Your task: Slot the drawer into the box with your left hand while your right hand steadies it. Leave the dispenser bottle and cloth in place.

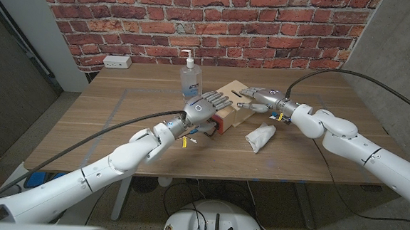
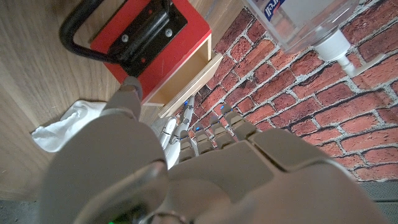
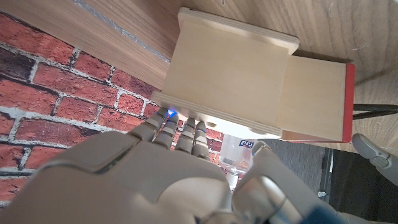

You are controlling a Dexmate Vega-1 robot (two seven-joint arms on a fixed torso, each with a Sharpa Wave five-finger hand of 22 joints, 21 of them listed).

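Observation:
A light wooden box point(image 1: 240, 96) lies on the table, with a red-fronted drawer point(image 1: 225, 121) partly inside it and sticking out towards me. The drawer's black handle point(image 2: 93, 30) points away from the box. My left hand point(image 1: 205, 106) hovers over the drawer's front end, fingers stretched out and apart, thumb tip point(image 2: 130, 87) close to the red front point(image 2: 155, 37). My right hand point(image 1: 260, 97) lies with straight fingers against the box's point(image 3: 230, 74) far end, gripping nothing. The drawer point(image 3: 314, 99) shows about half out in the right wrist view.
A clear dispenser bottle point(image 1: 190, 75) stands just behind my left hand. A crumpled white cloth point(image 1: 260, 138) lies on the table beside the box, on the near side of my right hand. A white power strip point(image 1: 117, 62) sits at the far left edge by the brick wall.

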